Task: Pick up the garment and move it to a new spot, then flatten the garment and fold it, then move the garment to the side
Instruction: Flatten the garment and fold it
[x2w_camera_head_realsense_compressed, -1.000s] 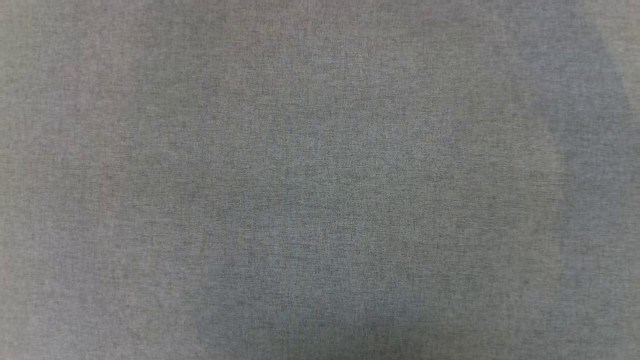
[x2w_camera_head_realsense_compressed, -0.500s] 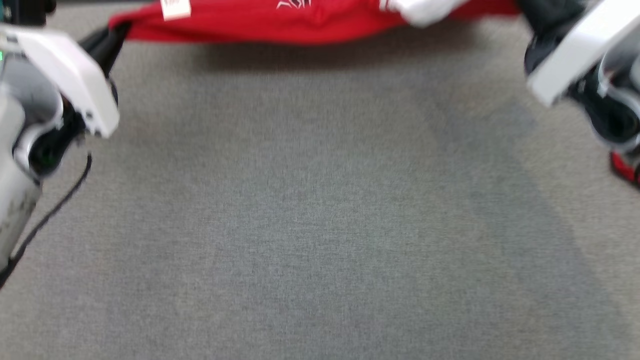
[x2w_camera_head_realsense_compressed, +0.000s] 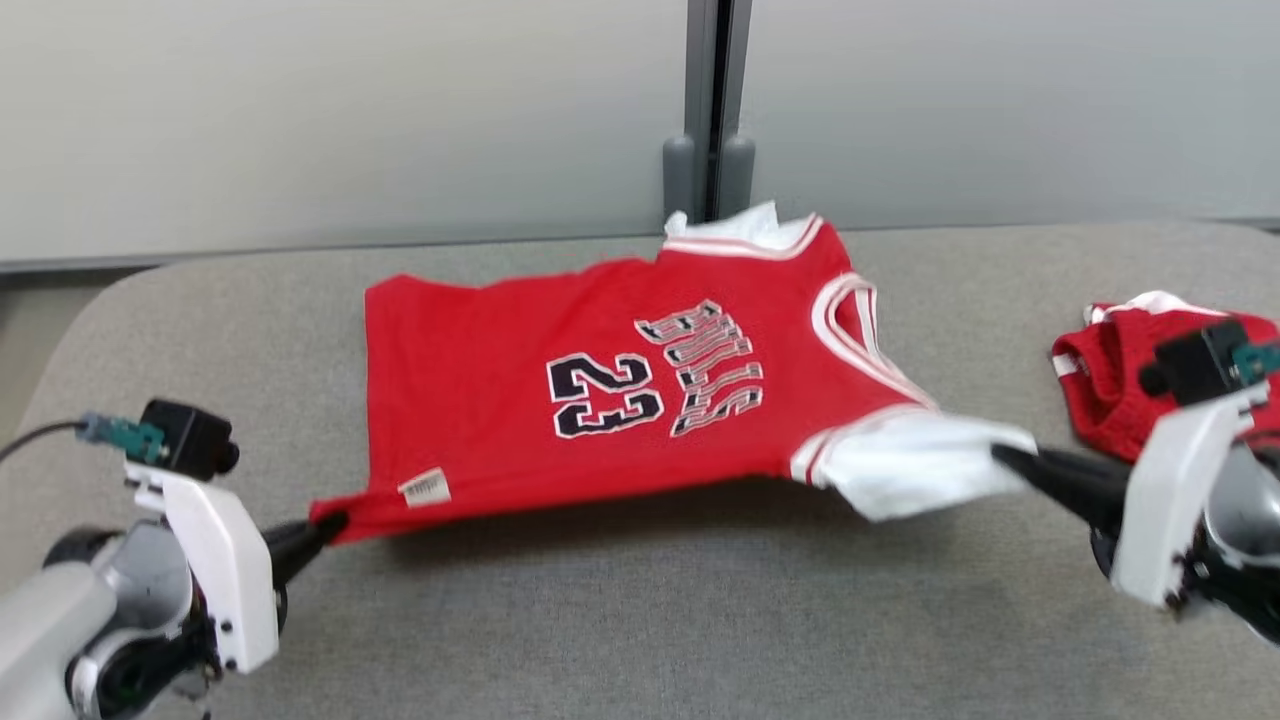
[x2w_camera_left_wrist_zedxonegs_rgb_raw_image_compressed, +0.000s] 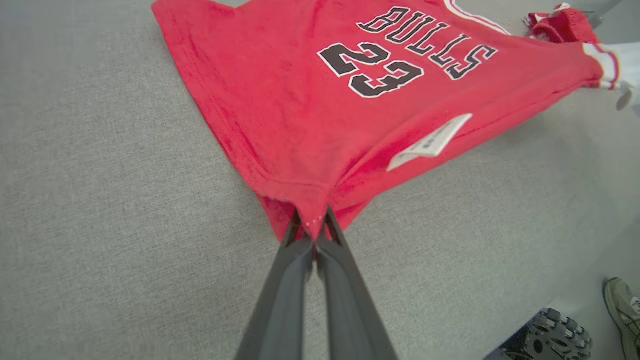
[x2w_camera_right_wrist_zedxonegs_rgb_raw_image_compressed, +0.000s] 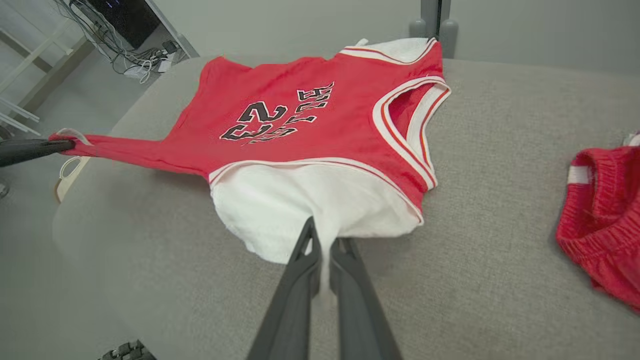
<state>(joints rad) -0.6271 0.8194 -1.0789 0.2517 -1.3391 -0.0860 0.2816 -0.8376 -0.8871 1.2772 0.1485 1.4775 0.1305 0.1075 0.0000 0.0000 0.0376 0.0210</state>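
Garment (x2w_camera_head_realsense_compressed: 500, 420) is pinched at two ends, apparently so it can be pulled taut and flattened: the near hem corner is clamped in the left claw (x2w_camera_head_realsense_compressed: 330, 522), the white sleeve in the right claw (x2w_camera_head_realsense_compressed: 1003, 460). Red jersey is spread print-up across the bench (x2w_camera_head_realsense_compressed: 640, 620) middle toward its far edge, near side raised slightly, mostly smooth, "BULLS 23" sideways, white tag near the hem. Cloth bundle (x2w_camera_head_realsense_compressed: 1105, 385) is left apart by the right edge.

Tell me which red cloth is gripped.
The BULLS 23 jersey, stretched between the left end effector and right end effector; the small red bundle lies apart, untouched.
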